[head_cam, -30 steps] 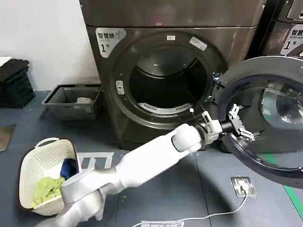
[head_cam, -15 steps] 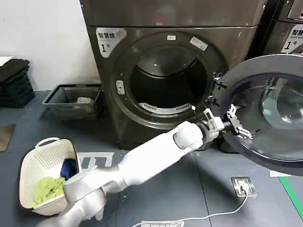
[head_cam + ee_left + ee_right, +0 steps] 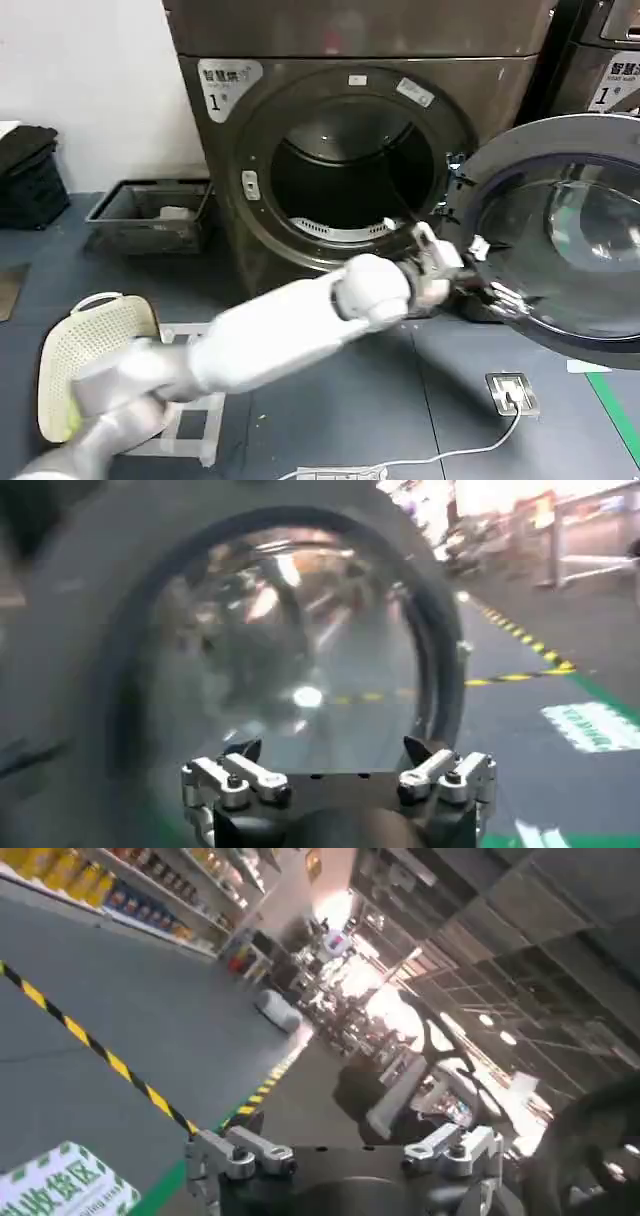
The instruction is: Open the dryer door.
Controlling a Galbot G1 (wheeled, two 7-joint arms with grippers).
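The dryer door (image 3: 556, 135), a chrome ring around dark glass, stands swung wide open to the right of the bronze-grey dryer (image 3: 350, 40), baring the dark drum (image 3: 345, 170). My left arm reaches across the floor in front of the machine. The left gripper (image 3: 488, 276) is at the lower inner edge of the door, open and holding nothing. In the left wrist view the open left gripper (image 3: 333, 750) faces the door's glass (image 3: 290, 650) at close range. The right gripper (image 3: 340, 1123) is open and empty, pointing away at a grey floor with yellow-black tape (image 3: 90, 1043).
A white laundry basket (image 3: 80, 350) sits on the floor at the near left. A grey tray (image 3: 150, 215) and black crates (image 3: 30, 180) line the left wall. A floor socket with cable (image 3: 510, 392) lies below the door. A blacker machine (image 3: 600, 60) stands at the right.
The left arm has drawn back to the left and lower, and its gripper has slid along the door's inner face toward the lower edge. The door stays wide open.
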